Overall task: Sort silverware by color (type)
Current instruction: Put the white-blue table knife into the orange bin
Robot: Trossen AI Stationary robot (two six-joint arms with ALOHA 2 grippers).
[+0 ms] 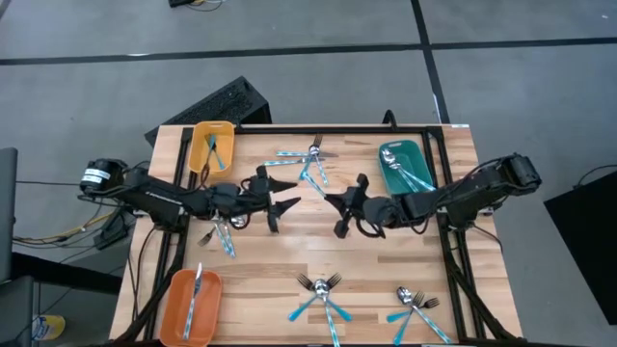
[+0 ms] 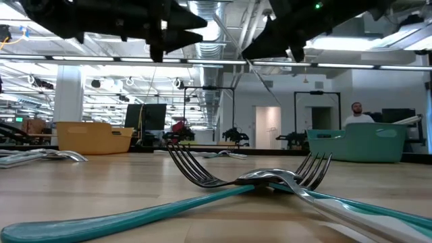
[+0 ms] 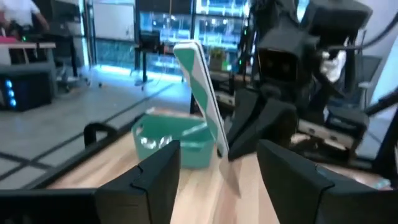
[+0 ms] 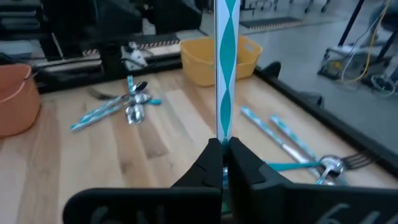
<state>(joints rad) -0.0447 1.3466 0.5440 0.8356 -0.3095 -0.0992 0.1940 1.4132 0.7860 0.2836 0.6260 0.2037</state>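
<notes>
The left end effector (image 1: 287,194) hovered over mid-bench, its fingers (image 3: 155,177) apart and holding nothing. The utensil (image 3: 202,93) lay at 3 o'clock from it in the high view, just beyond its fingertips and in line with the gap between them. In the left wrist view it did not look to be touching either finger, though that view was too soft to be sure.

The utensil was off the bench (image 1: 289,253), clamped near its middle in the right end effector (image 4: 222,147). Its blue-and-white handle stood straight out from the closed fingers. The long axis ran aslant to the 9-to-3 line between the two arms, the handle leaning up toward the left arm. The left arm was the nearer free one, so any handover would turn on closing that short gap at 3 o'clock.

The other end stuck out below the right arm's fingers, slim like a knife's blade. The pale tip below the clamp in the left wrist view was that blade. From above, the utensil's handle showed against the pale bench.

Loose silverware lay in clusters at 12 o'clock (image 1: 308,164), 8 o'clock (image 1: 220,236), 6 o'clock (image 1: 323,294) and 5 o'clock (image 1: 415,304) of bench centre. The yellow tray (image 1: 198,145), orange tray (image 1: 174,299) and teal tray (image 1: 386,178) each held pieces.
</notes>
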